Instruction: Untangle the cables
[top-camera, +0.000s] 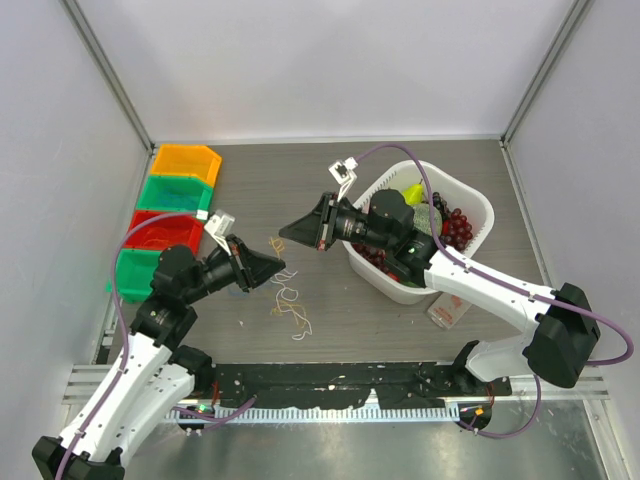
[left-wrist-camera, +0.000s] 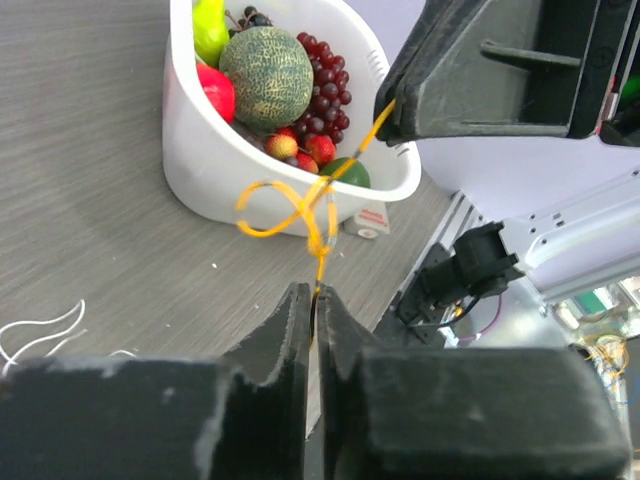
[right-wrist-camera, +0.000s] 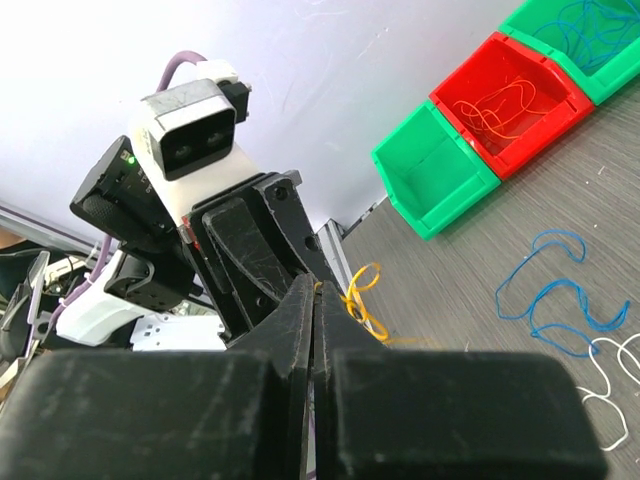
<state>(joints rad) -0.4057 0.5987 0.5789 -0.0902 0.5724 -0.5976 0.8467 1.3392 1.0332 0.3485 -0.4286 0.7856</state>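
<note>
Above grey table (left-wrist-camera: 100, 220), both end effectors (left-wrist-camera: 313, 293) (right-wrist-camera: 316, 287) pinch one orange cable (left-wrist-camera: 316, 245).

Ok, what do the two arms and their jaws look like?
Both the left arm and right arm have white links with black joints and a thick purple hose looped along each. A small white camera box sits on each wrist. The jaws are matte black, wedge-shaped, scuffed.

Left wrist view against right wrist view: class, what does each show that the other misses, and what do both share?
Only the left wrist view: the white basket of fruit. Only the right wrist view: the red bin, a green bin and a loose blue cable. Both: the orange cable, gripped by the left gripper and the right gripper.
</note>
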